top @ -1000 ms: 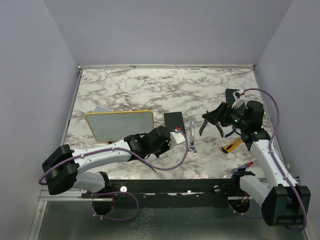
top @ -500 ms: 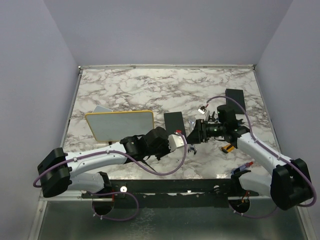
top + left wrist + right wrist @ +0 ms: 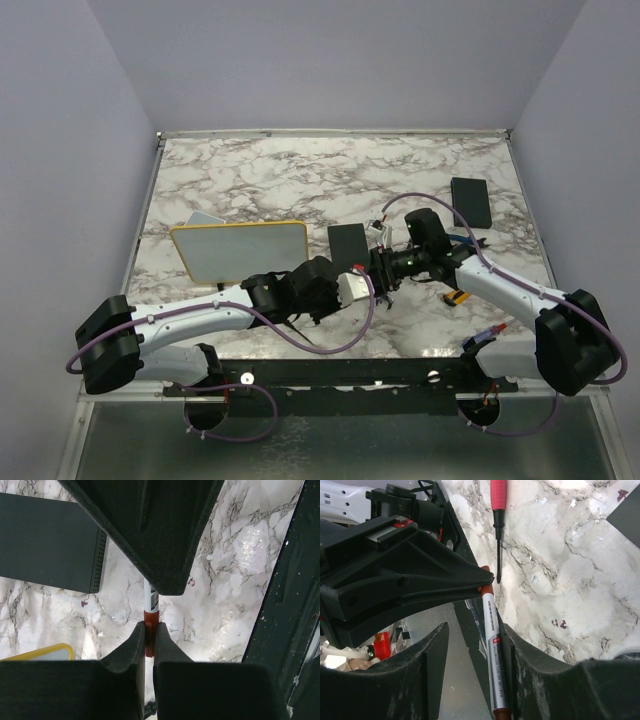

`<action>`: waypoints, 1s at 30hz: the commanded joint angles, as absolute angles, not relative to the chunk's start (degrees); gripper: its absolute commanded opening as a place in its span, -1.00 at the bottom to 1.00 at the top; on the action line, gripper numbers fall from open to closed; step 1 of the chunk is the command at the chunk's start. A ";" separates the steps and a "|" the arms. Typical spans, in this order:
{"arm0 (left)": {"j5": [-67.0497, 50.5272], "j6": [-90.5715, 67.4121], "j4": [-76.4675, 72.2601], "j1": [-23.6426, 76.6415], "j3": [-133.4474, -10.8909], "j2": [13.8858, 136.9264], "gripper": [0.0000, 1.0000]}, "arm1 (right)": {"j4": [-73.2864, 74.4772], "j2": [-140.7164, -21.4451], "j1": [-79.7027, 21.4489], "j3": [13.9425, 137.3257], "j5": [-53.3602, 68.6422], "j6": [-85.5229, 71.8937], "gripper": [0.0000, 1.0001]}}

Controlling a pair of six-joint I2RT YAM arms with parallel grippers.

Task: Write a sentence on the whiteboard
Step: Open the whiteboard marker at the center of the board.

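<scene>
Pinches a marker by its red-brown band between the left fingers, pressed tight on it. Brackets the same marker's white barrel with the right fingers, spread apart: barrel against one, a gap to the other. Meets mid-desk, just in front of a black slab. Keeps the whiteboard propped at a slant on the marbled desk, left of that slab. Shows a red-handled screwdriver on the desk beyond the marker.

High rear view over the table, two close wrist views, both sharing the marker
</scene>
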State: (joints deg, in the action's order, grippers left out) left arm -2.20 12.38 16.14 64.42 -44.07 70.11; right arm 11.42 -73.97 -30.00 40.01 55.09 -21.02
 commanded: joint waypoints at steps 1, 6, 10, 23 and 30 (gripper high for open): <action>-3.00 12.85 15.86 64.78 -44.41 70.27 -1.00 | 13.15 -74.53 -31.08 40.90 53.85 -20.03 -0.04; -3.14 12.82 16.00 64.78 -44.45 70.40 -1.00 | 12.69 -74.76 -31.53 40.81 53.61 -20.03 -0.16; -3.24 12.72 15.98 64.78 -44.47 70.56 -1.00 | 12.17 -74.79 -31.90 40.54 53.56 -19.95 -0.28; -1.58 11.78 15.87 64.78 -44.35 69.37 -0.34 | 11.01 -72.77 -32.20 40.13 51.53 -19.84 -0.99; -0.95 11.91 15.99 64.78 -43.60 68.31 -0.08 | 13.08 -71.83 -32.21 41.75 52.92 -18.37 -0.99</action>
State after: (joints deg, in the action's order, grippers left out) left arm -1.91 11.84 16.34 64.62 -44.07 69.78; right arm 11.90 -73.21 -31.88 40.01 51.20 -19.75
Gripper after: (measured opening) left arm 0.478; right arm 0.099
